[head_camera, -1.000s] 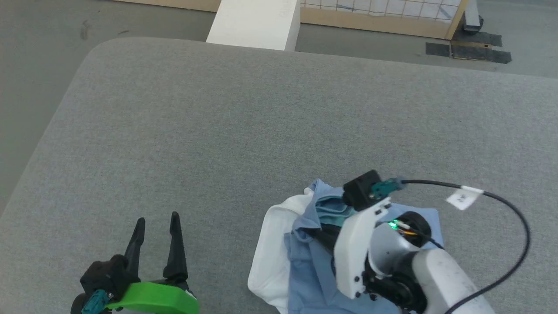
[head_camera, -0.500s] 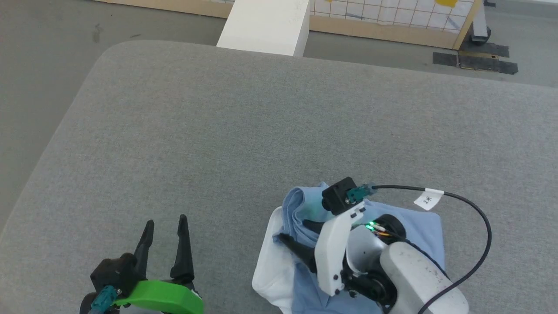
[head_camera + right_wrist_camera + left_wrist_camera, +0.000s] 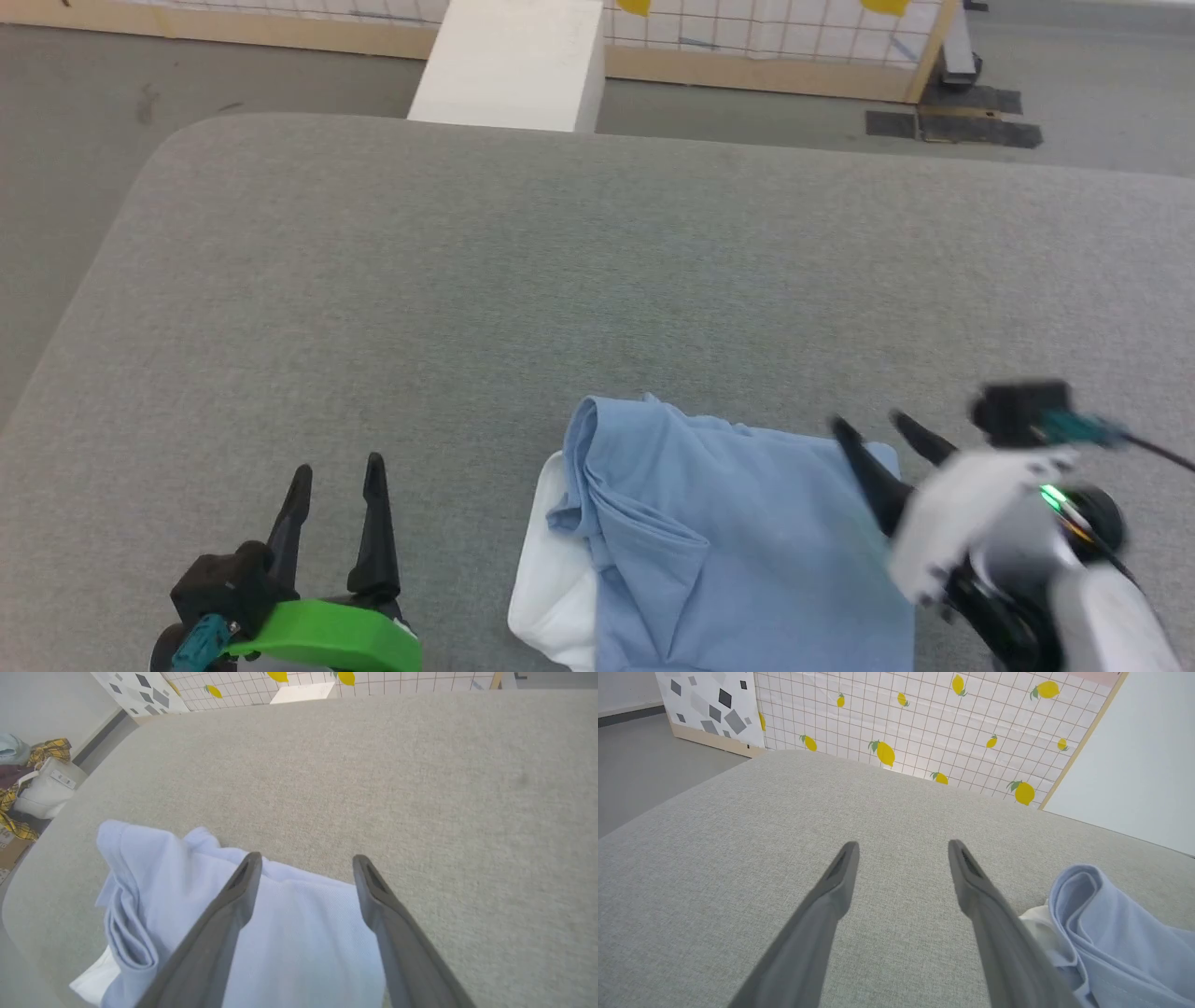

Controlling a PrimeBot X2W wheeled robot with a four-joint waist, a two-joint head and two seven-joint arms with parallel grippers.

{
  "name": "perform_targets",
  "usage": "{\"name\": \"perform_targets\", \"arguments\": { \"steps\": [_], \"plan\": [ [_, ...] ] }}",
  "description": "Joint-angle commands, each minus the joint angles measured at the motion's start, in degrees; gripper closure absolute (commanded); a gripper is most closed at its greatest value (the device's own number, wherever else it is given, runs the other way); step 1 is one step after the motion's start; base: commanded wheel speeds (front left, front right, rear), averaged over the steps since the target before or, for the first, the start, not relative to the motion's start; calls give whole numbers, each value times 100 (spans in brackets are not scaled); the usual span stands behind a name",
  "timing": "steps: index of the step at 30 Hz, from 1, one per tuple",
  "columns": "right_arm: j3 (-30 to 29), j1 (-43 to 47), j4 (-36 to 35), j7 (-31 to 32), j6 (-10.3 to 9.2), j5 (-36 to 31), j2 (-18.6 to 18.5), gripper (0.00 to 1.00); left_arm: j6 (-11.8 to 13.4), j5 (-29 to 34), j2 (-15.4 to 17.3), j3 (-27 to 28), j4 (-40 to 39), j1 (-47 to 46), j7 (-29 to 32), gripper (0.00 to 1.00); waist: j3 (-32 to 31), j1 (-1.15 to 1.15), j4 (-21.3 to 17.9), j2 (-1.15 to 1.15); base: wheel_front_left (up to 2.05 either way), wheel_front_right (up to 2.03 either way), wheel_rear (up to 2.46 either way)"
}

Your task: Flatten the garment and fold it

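The garment (image 3: 728, 551) is a light blue shirt lying crumpled on the grey cushioned surface (image 3: 597, 280) at the near middle, with white lining showing at its left edge. It also appears in the right wrist view (image 3: 196, 905) and at the lower right of the left wrist view (image 3: 1111, 924). My right gripper (image 3: 873, 429) is open above the garment's far right corner, holding nothing; its fingers (image 3: 233, 905) hang over the cloth's far edge. My left gripper (image 3: 336, 467) is open at the near left, apart from the garment, over bare cushion (image 3: 896, 896).
A white block (image 3: 509, 61) stands beyond the cushion's far edge, before a low wooden-framed panel with a lemon-print grid (image 3: 924, 723). Grey floor (image 3: 56, 187) lies to the left. A white bag and plaid cloth (image 3: 32, 784) sit on the floor past the left edge.
My right gripper has opened, let go of the garment and drawn back to the right. The garment now lies more spread out. The head camera has shifted a little.
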Motion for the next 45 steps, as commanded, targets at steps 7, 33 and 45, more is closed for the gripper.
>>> {"name": "perform_targets", "arguments": {
  "steps": [7,33,45],
  "plan": [
    [-658,1103,-802,478,-8,-43,72,0,24,46,53,-8,-65,64,-34,0,110,0,-165,0,0,0,0],
    [-414,474,838,-21,-8,401,89,100,46,112,154,-99,-231,-138,46,0,32,0,-15,0,0,0,0],
    [-750,-602,745,615,-8,-626,-278,100,112,145,205,-113,-368,-162,98,0,-33,0,-682,0,0,0,0]
  ]
}}
